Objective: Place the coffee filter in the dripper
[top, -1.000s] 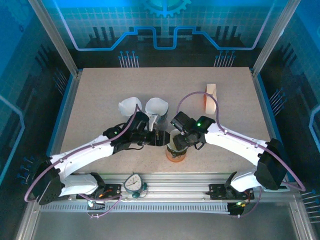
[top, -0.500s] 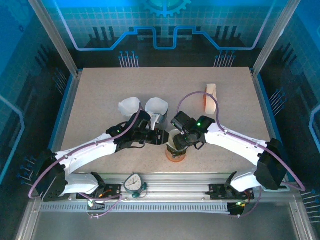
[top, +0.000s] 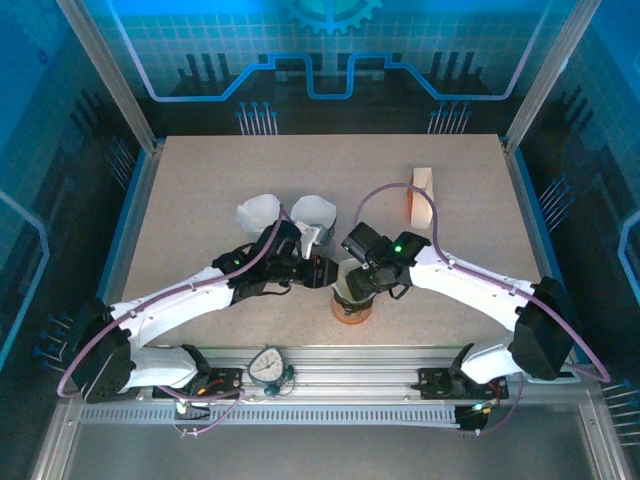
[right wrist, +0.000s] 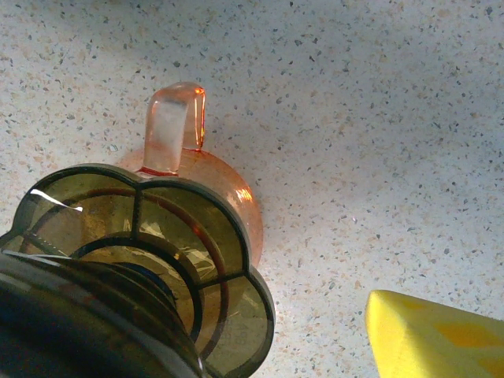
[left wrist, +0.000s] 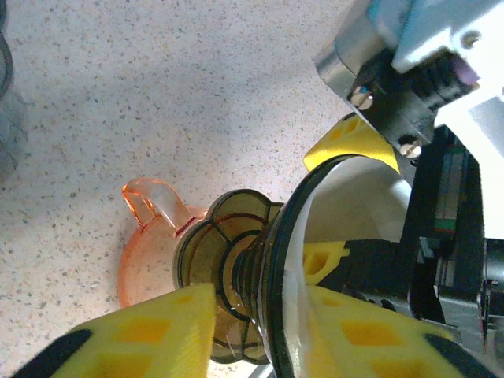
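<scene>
A smoky brown dripper (top: pixel 349 290) sits on an orange handled cup (right wrist: pixel 236 197) near the table's front middle. The white coffee filter (left wrist: pixel 346 201) lies inside the dripper against its dark rim (left wrist: pixel 277 260). My left gripper (left wrist: pixel 260 331) straddles that rim, one yellow finger outside the cone and the other inside against the filter, with a gap left to the rim. My right gripper (top: pixel 362 283) hangs over the dripper from the right. One of its yellow fingers (right wrist: pixel 437 335) stands well clear of the cup, and the other is hidden behind the dripper.
Two white cone-shaped pieces (top: pixel 262 211) (top: pixel 314 211) stand just behind the left arm. An orange and cream object (top: pixel 421 195) sits at the back right. Both wrists crowd the dripper; bare speckled tabletop (top: pixel 200 190) lies to the left and rear.
My left gripper has slid a little to the right, up to the dripper's rim. The right arm and the dripper have stayed still.
</scene>
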